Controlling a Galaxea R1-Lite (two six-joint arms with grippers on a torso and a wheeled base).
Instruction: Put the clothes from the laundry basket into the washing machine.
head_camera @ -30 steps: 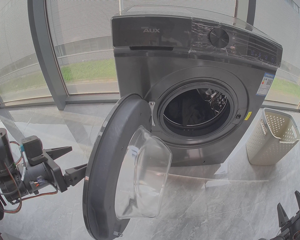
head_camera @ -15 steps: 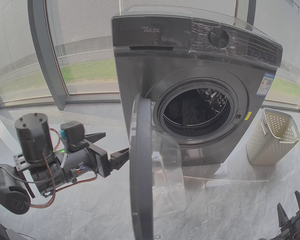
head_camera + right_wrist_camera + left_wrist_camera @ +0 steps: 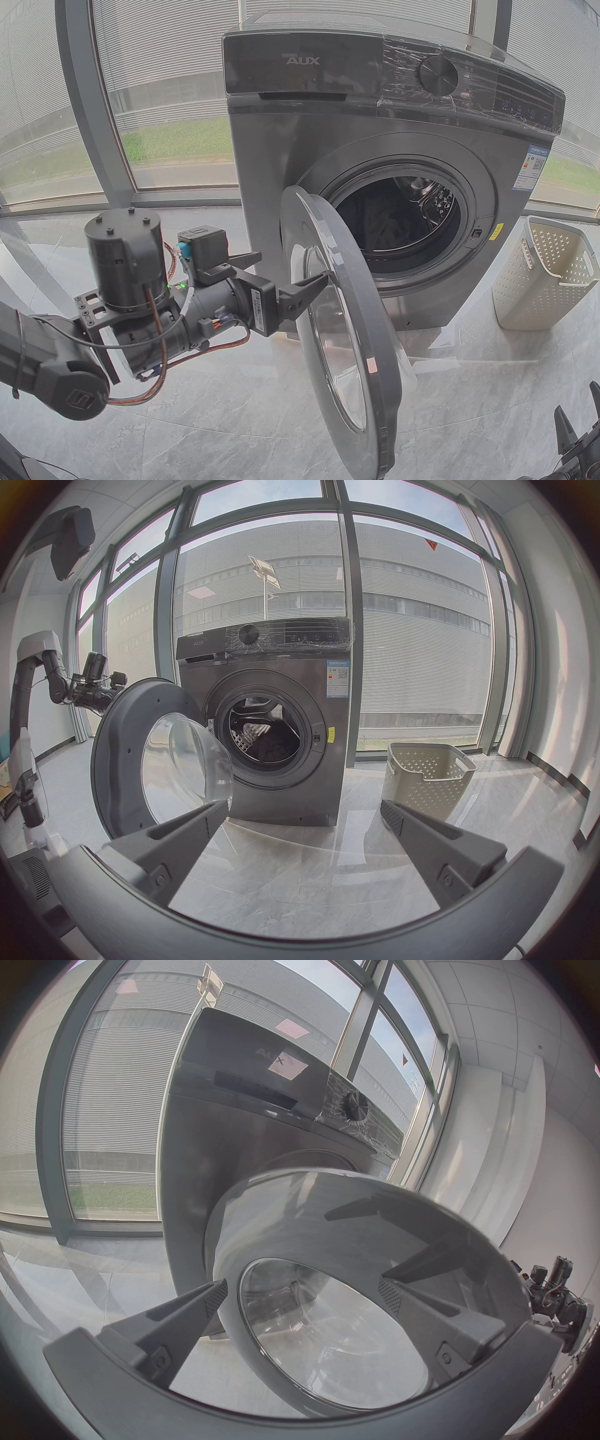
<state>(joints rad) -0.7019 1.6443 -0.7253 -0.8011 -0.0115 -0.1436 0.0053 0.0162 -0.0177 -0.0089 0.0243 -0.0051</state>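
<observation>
— Where's the washer?
— Washer (image 3: 387, 125) stands by the far window (image 3: 169, 94), its door (image 3: 350, 325) half open, hinged on the left
— And the basket?
— Basket (image 3: 544, 275) sits on the floor (image 3: 219, 400) just right of it; dark clothes (image 3: 375, 222) lie in the drum (image 3: 431, 200)
— Tools?
— Left tool (image 3: 292, 265) is spread apart, one tip at the door's outer face. Right tool (image 3: 303, 808) is apart too, low at near right

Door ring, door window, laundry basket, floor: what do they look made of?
Door ring: grey with a satin, brushed-looking sheen; painted metal or plastic, cannot tell.
Door window: clear, bulged bowl; glass or clear plastic.
Laundry basket: cream plastic, matte, moulded with rows of holes.
Floor: polished grey stone or stone-look tile, veined, with joints and mirror-like reflections.
</observation>
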